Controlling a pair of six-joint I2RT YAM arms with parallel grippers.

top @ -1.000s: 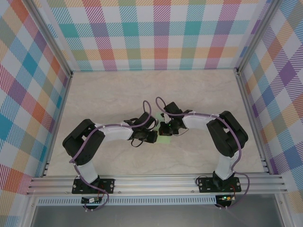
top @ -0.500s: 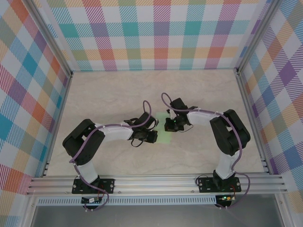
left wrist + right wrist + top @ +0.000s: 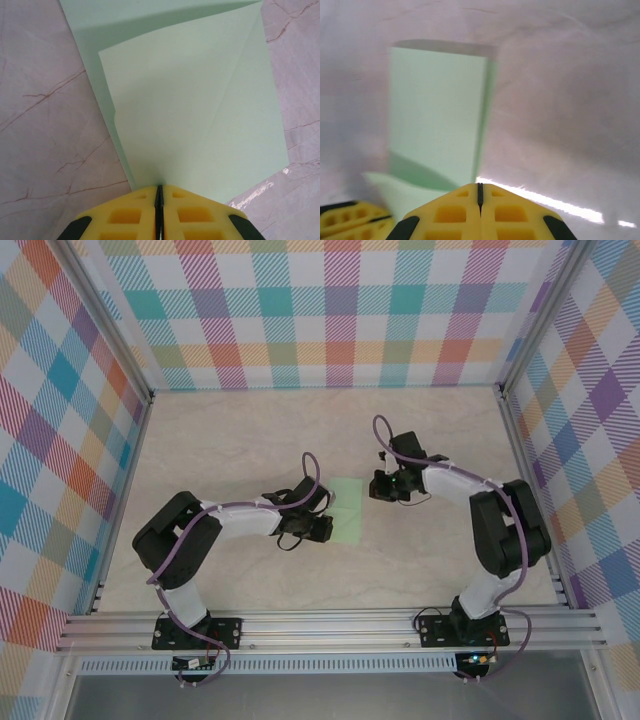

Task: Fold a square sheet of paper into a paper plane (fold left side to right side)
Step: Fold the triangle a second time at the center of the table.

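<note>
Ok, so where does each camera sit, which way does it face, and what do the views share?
Top external: fixed above and behind the arms, looking down at the table; both arms show, left gripper on the green paper, right gripper off it.
Left wrist: on the left arm, looking forward past the left gripper, shut on the paper's near edge.
Right wrist: on the right arm, facing the paper over the shut right gripper; left gripper at lower left.
Shared: all three see the paper.

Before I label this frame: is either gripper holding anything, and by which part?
The left gripper pinches the square sheet of paper at its left edge. The right gripper is shut, holding nothing.
</note>
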